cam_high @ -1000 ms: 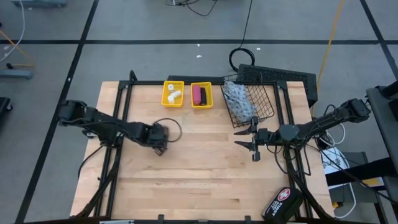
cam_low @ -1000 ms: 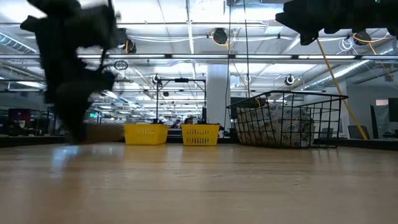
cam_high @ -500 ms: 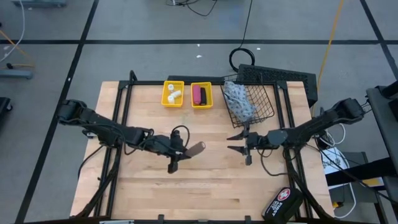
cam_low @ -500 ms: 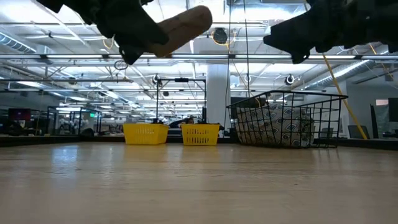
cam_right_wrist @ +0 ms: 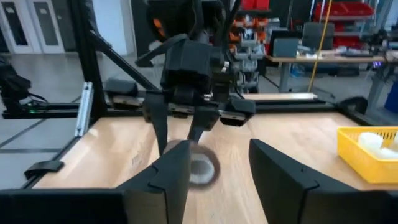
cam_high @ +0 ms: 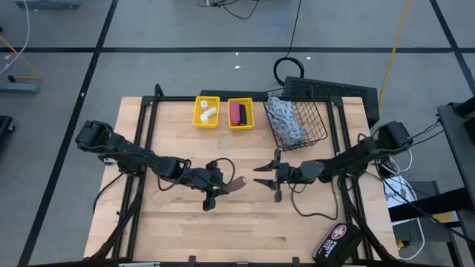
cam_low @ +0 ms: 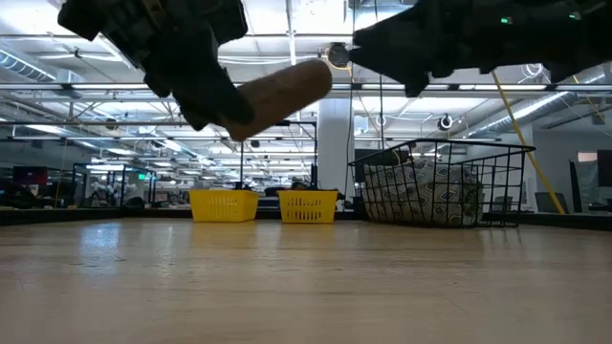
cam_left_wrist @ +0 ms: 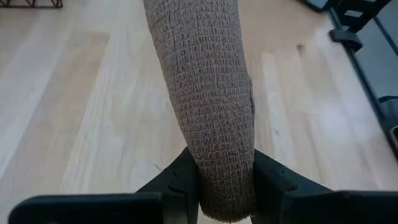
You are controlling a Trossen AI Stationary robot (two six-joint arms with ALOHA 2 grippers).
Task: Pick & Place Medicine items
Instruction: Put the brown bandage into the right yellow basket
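- Above a pale wooden table (cam_high: pixel 245 222), the left gripper (cam_high: pixel 220 185) pinches a tan woven bandage roll (cam_high: pixel 235 183).
- Beside the roll, the right gripper (cam_high: pixel 265 175) moves in, fingers spread; a misaligned handover could drop it.

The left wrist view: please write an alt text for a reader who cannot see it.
The left end effector grips a brown, woven-textured bandage roll by one end, its two dark fingers pressed on either side. The roll extends away over the bare light wooden table.

Tan woven-textured roll (cam_left_wrist: pixel 208 106) — yellow bins (cam_high: pixel 206 111) — blue-white patterned pouch (cam_high: pixel 286 122), black wire basket (cam_high: pixel 315 122).
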